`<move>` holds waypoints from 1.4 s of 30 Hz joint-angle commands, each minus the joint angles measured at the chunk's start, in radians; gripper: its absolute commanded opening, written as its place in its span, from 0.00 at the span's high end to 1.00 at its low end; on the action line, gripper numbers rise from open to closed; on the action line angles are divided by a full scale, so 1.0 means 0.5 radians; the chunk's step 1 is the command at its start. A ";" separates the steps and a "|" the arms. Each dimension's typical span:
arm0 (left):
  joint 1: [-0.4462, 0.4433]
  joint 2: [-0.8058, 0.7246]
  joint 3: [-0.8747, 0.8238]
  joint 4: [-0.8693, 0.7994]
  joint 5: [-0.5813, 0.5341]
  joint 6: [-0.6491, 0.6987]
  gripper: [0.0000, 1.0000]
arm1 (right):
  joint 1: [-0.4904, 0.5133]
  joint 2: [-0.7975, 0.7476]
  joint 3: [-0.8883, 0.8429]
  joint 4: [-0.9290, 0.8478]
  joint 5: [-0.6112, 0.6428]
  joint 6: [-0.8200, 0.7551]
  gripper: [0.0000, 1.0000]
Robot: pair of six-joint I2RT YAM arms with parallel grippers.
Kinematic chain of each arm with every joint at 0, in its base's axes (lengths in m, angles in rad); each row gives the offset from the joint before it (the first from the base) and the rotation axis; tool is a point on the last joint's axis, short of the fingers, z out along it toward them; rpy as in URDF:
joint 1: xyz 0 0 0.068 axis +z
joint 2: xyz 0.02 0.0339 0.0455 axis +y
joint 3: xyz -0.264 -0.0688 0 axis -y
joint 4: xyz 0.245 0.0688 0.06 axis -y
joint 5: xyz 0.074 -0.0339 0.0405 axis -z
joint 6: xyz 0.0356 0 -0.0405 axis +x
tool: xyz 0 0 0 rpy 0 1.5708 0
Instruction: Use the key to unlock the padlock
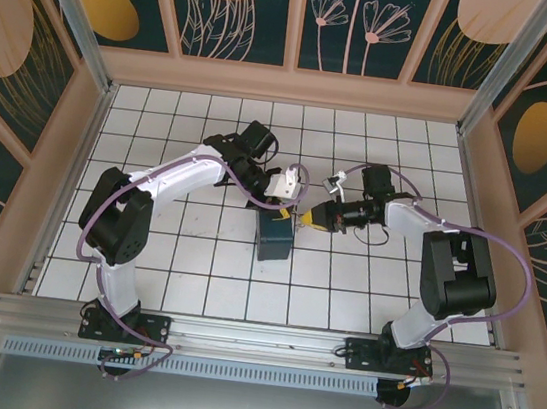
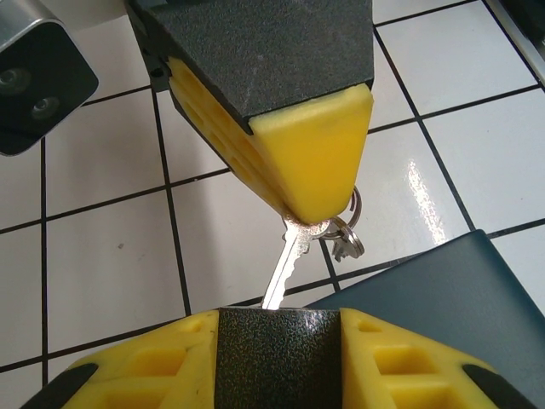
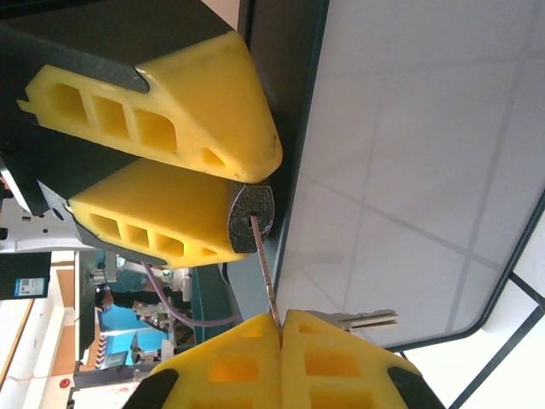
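Note:
The small black padlock (image 2: 277, 358) sits clamped between the yellow fingers of my left gripper (image 2: 277, 331), keyhole end facing away from the wrist. The silvery key (image 2: 288, 260) has its blade tip in the padlock's keyhole. My right gripper (image 2: 315, 203) is shut on the key's head, with a spare key (image 2: 347, 241) dangling from the ring. In the right wrist view the key (image 3: 266, 268) shows edge-on, running from my shut right gripper (image 3: 281, 328) up into the padlock (image 3: 251, 204). In the top view the left gripper (image 1: 286, 206) and right gripper (image 1: 314, 216) meet tip to tip.
A dark teal box (image 1: 274, 240) stands on the white tiled table (image 1: 186, 254) right under the two grippers; it is also the box (image 2: 434, 294) beside the padlock. Patterned walls enclose the table on three sides.

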 commanded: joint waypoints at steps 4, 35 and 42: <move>-0.009 -0.079 -0.037 -0.046 0.097 0.173 0.68 | 0.003 0.042 0.156 -0.166 -0.101 -0.166 1.00; -0.048 -0.261 -0.119 -0.052 0.153 0.487 0.68 | 0.090 0.183 0.295 -0.758 -0.282 -0.771 1.00; -0.048 -0.244 -0.147 0.004 0.070 0.458 0.69 | 0.118 0.051 0.182 -0.641 -0.212 -0.638 1.00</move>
